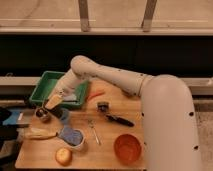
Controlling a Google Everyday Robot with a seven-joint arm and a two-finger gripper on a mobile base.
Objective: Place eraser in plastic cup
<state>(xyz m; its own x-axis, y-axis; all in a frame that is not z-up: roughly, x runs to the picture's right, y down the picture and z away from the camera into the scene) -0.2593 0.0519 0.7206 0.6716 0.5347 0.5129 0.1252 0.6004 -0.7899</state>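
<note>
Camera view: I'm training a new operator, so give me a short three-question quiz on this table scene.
1. True or false: the orange bowl stands at the near right of the table, apart from the green tray.
2. Where is the end effector? A) over the orange bowl; B) over the table's left part, by the green tray's front edge; C) at the table's far right corner.
3. Short answer: what long item lies just behind the orange bowl?

Key: 1 true. 2 B. 3 the black-handled utensil.
</note>
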